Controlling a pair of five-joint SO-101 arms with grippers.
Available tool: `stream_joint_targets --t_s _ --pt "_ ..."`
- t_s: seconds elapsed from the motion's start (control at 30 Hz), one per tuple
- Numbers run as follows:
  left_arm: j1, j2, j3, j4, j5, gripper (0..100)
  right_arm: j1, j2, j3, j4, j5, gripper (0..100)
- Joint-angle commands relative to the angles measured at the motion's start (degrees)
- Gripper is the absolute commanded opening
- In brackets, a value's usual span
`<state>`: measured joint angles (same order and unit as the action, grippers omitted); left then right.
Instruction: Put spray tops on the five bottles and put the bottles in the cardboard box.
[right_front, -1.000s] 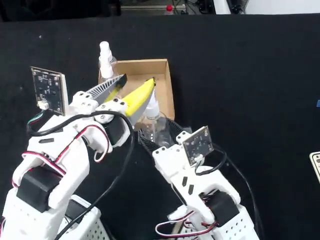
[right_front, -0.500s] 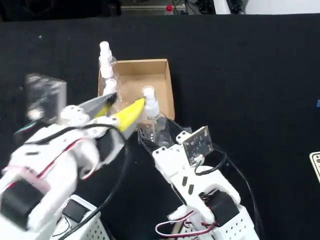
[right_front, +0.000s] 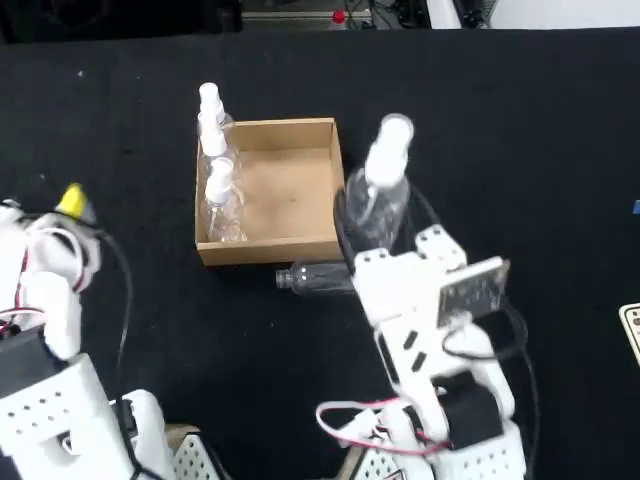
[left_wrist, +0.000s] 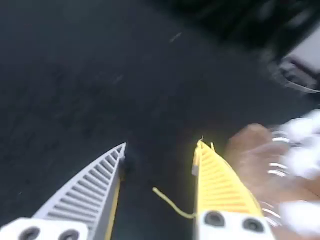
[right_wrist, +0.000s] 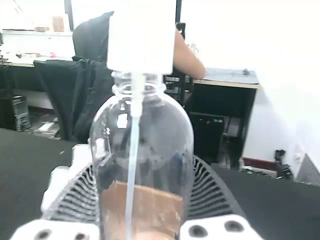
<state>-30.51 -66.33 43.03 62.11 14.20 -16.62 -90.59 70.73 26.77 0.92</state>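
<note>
Right fingers hold the bottle upright (left fingers apart).

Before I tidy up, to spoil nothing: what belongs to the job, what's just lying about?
Job: cardboard box; three capped bottles by its left wall; capped bottle in right claw; capless bottle beside box.
Lying about: pale card, right edge.

The desk looks matt black, like cloth or felt. The box is plain brown cardboard, dull and smooth. The bottle in the right gripper is clear glossy plastic, its spray top white plastic. That gripper's jaws are black ribbed plastic; the left gripper has grey and yellow ribbed plastic jaws. The arm shells are smooth white plastic.
</note>
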Motion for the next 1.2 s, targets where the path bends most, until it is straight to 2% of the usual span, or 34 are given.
stream_joint_targets --t_s 0.0,0.13,0.27,0.4,0.53,0.67,0.8,1.0,1.17 --pt "-3.30 -0.79 19.91 -18.73 -0.09 19 2.11 15.34 -5.32 -11.60 0.53 1.1" --pt "-3.21 -0.79 34.51 -36.57 0.00 19 5.10 27.38 -5.58 -24.44 0.62 1.1" --pt "-3.82 -0.79 42.42 -47.03 0.00 19 15.91 36.18 -5.14 -31.82 0.62 1.1" --pt "-1.89 -0.79 44.53 -48.00 0.00 19 23.56 46.46 -5.23 -37.45 0.62 1.1" --pt "1.10 -0.79 46.81 -48.09 -0.18 19 24.35 56.57 -5.67 -47.56 0.79 1.1" --pt "2.68 -0.79 47.43 -48.09 -0.35 19 24.70 65.36 -5.14 -58.55 6.95 1.2" --pt "2.68 -0.79 47.43 -48.09 -0.44 19 29.89 75.47 -5.05 -66.46 11.34 1.1" --pt "2.68 -0.79 47.43 -48.09 -0.44 19 36.75 92.97 -6.81 -83.34 1.32 1.0" --pt "2.68 -0.79 47.43 -48.09 -0.44 19 41.58 106.07 -12.09 -94.24 1.41 1.0"
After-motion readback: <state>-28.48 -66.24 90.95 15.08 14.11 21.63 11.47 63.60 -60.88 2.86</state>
